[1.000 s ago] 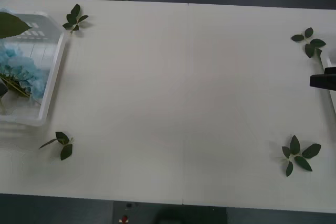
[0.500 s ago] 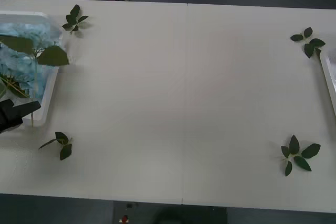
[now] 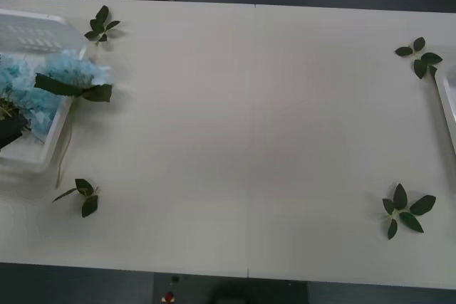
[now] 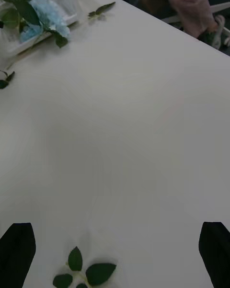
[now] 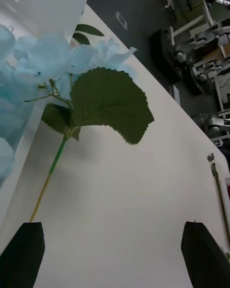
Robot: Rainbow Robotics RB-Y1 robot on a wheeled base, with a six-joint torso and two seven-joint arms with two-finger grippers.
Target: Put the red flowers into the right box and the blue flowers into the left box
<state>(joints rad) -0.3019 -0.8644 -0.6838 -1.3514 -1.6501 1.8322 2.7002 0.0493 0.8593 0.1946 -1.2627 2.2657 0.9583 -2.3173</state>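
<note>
Four loose dark-green leaf sprigs (image 3: 102, 25) dot the white tabletop's (image 3: 249, 140) corners; a pale-blue hydrangea flower (image 3: 71, 72) now droops over the translucent white plastic bin's (image 3: 64, 122) rim, released by the open left gripper (image 5: 112, 249).

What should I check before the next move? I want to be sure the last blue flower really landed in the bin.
1. Blue flower fully in the left bin: not ok, its stem hangs over the rim onto the table.
2. Left gripper open and free of the stem: ok.
3. Right gripper open, nothing held: ok.
4. Red flowers left on the table: ok, none seen.
5. Right box contents: cannot tell.
</note>
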